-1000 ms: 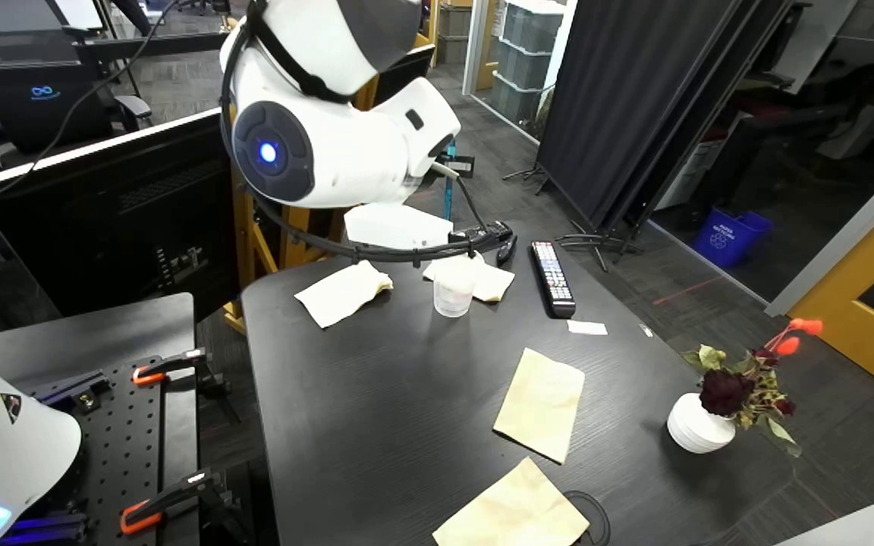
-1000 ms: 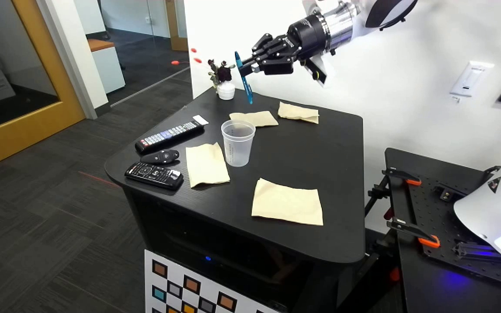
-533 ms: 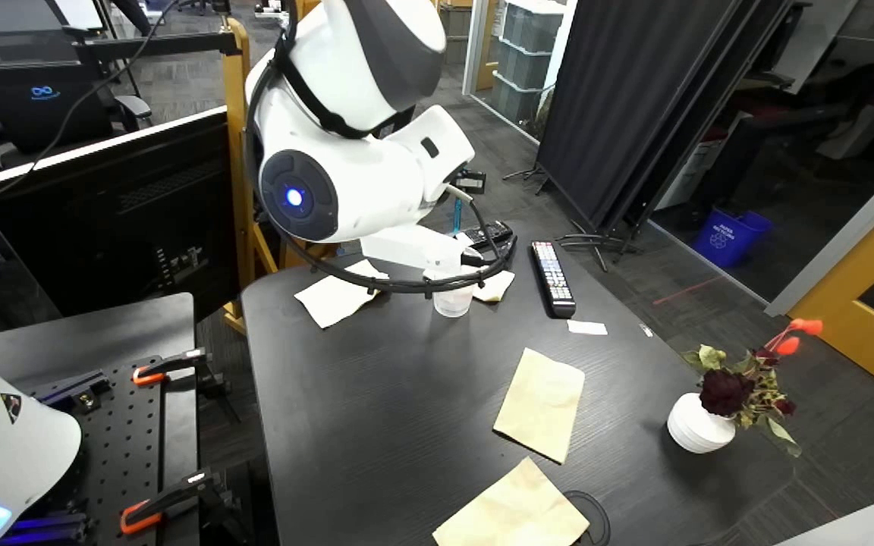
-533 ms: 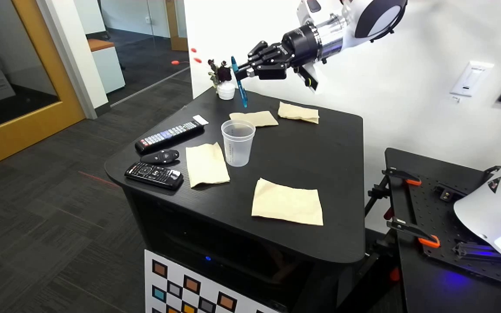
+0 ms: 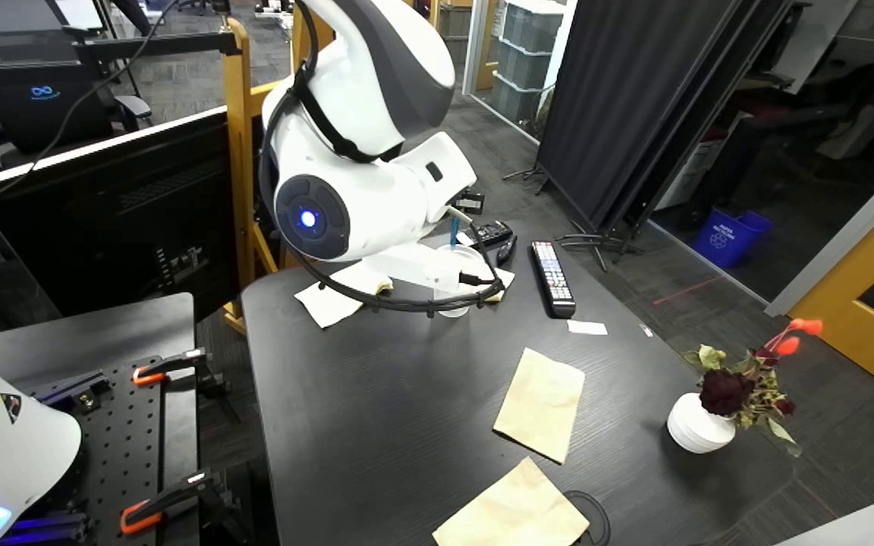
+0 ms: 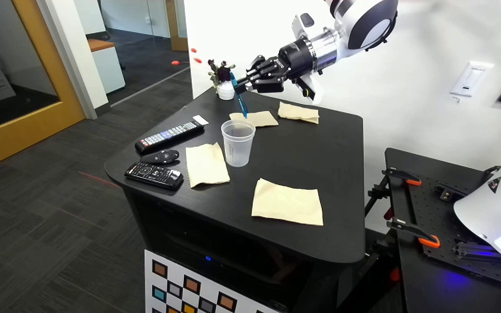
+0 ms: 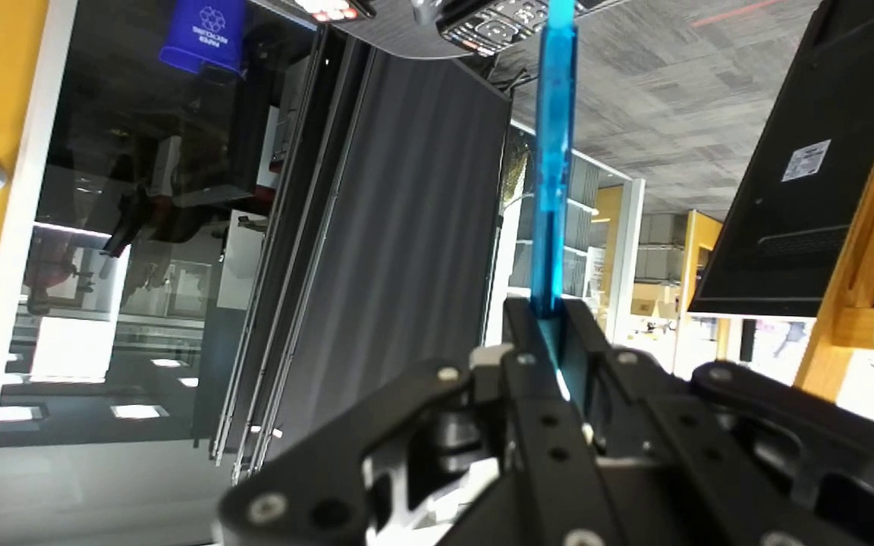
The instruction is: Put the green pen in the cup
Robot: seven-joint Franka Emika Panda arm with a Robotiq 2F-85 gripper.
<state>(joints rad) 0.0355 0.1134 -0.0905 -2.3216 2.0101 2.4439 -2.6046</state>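
Lying at the left of the frame in an exterior view, three black remote controls [image 6: 160, 157] seem set aside, a paper napkin [image 6: 207, 165] separating them from the translucent plastic cup [image 6: 238, 150] at mid-frame. It stands upright on the tabletop [image 6: 238, 196], mouth up, ready to receive. Above its rim hangs the blue-green pen [image 6: 242, 104], slightly tilted; the claw [image 6: 238, 87] is closed around it above the middle, presumably leaving the lower length free to enter first. At the upper right, the arm [image 6: 344, 43] slants in, likely sparing the cup a knock; whether the tip is centred cannot be told.
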